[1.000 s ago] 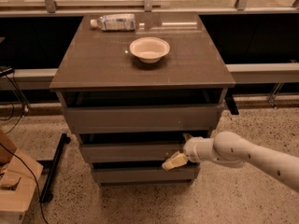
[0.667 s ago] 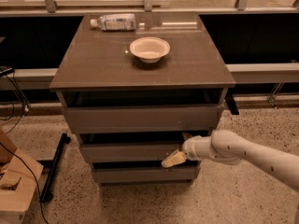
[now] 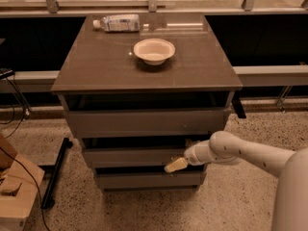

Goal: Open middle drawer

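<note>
The cabinet has three stacked grey-brown drawer fronts under a brown top [image 3: 96, 66]. The middle drawer [image 3: 130, 157] is the medium-height front between the tall top front [image 3: 144, 123] and the lowest front [image 3: 144, 179]; a thin dark gap shows above it. My gripper [image 3: 176, 165] comes in from the right on a white arm and sits at the lower right edge of the middle drawer front, its yellowish fingertips pointing left and down against the gap below it.
A white bowl [image 3: 154, 51] and a lying plastic bottle [image 3: 118, 22] rest on the cabinet top. A cardboard box [image 3: 14, 196] and cables stand on the speckled floor at the left. A dark bar [image 3: 55, 172] leans beside the cabinet.
The gripper and arm have barely moved, shifting slightly at the middle drawer's lower right edge. The drawers look unchanged.
</note>
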Robot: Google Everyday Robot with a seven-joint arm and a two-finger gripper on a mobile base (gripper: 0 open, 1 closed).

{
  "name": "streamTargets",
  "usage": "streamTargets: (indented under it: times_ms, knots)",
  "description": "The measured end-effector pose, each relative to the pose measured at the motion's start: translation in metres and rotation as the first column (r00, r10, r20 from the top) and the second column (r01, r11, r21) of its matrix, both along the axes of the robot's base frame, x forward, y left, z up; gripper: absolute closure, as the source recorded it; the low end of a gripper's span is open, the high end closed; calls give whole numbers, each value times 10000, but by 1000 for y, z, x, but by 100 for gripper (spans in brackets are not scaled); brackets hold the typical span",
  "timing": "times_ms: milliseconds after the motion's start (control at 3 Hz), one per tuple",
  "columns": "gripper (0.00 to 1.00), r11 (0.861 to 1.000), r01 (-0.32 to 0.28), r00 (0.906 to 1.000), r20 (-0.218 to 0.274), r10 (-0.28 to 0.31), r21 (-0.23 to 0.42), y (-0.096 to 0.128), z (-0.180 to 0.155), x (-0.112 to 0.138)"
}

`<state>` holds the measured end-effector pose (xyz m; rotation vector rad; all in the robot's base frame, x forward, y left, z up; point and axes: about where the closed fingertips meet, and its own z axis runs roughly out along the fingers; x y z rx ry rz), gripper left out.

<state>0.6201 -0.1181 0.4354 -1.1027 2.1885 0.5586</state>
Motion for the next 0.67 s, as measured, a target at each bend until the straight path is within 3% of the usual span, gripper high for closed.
streamTargets:
  times_ms: [333,667]
  knots:
    - [40,9984,-156,9998,78,160,-537,0,12,-16]
    - [37,9967,-242,9996,115,251,-772,4,20,-28]
